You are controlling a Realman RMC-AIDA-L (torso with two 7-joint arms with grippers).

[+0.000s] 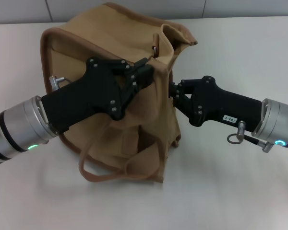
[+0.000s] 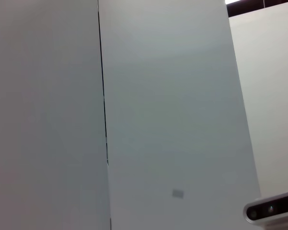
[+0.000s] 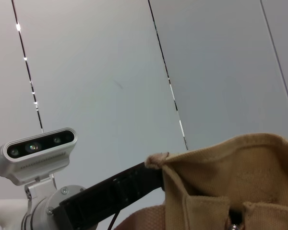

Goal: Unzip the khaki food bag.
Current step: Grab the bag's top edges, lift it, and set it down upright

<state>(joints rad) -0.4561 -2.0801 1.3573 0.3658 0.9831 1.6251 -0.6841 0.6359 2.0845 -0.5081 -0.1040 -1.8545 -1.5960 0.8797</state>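
Note:
The khaki food bag (image 1: 101, 43) stands in the middle of the white table, tan canvas with brown piping, its webbing handles (image 1: 110, 167) hanging toward me. A small metal piece (image 1: 154, 49) shows at its top, where the fabric gapes. My left gripper (image 1: 149, 71) lies across the bag's top and is shut on a fold of the bag's fabric; the right wrist view shows its black finger (image 3: 129, 184) meeting the fabric's corner (image 3: 156, 160). My right gripper (image 1: 172, 93) is shut on the bag's right side, its fingertips hidden in the fabric. The left wrist view shows no bag.
The white table (image 1: 240, 187) runs all around the bag, with a grey panelled wall (image 1: 134, 7) behind it. The left wrist view shows only wall panels (image 2: 173, 120) and the right arm's wrist camera (image 2: 271, 211). The left arm's wrist camera shows in the right wrist view (image 3: 36, 153).

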